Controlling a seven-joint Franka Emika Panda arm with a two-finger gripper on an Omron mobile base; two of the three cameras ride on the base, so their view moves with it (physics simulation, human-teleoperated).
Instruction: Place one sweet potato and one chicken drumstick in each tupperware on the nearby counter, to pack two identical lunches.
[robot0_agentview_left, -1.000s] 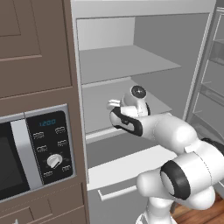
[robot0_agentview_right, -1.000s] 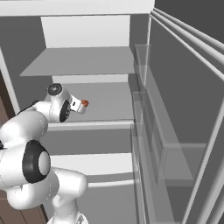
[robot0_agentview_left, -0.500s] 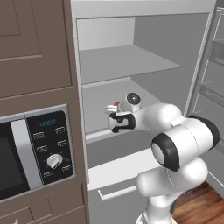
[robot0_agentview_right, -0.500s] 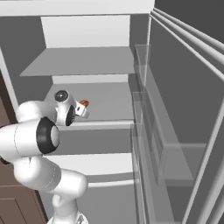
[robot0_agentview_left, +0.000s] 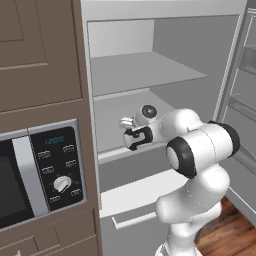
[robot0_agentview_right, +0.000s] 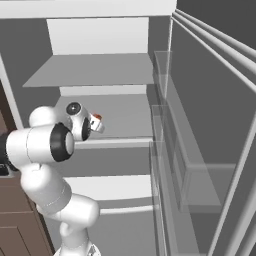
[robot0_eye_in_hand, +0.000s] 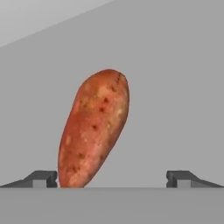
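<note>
Reddish-brown and bumpy, the sweet potato (robot0_eye_in_hand: 94, 129) has an orange glow on its skin and small dark red spots all over. It is long and fat in the middle, with a rounded top end. In the hand view it leans a little, with its top tipped toward the right finger's side and its bottom close to the left finger.

The gripper (robot0_eye_in_hand: 112, 178) has its two fingers spread wide apart. The left fingertip (robot0_eye_in_hand: 41, 178) sits just beside the bottom of the sweet potato, and I cannot tell if it touches. The right fingertip (robot0_eye_in_hand: 181, 178) is well apart from the sweet potato, with bare grey between them. The fingers are not squeezing anything.

The sweet potato lies on a flat grey fridge shelf (robot0_eye_in_hand: 175, 87), in front of the fingers and more to the left finger's side than in the middle of the gap.

In the left base view the white arm (robot0_agentview_left: 200, 150) bends into the open fridge (robot0_agentview_left: 150, 75) and the hand (robot0_agentview_left: 135, 131) points at the middle shelf. A microwave (robot0_agentview_left: 40, 170) with a round knob sits in the brown cabinet (robot0_agentview_left: 40, 50) beside the fridge. In the right base view the gripper (robot0_agentview_right: 95, 122) shows over the same shelf, with a bit of red-orange at its tip.
</note>
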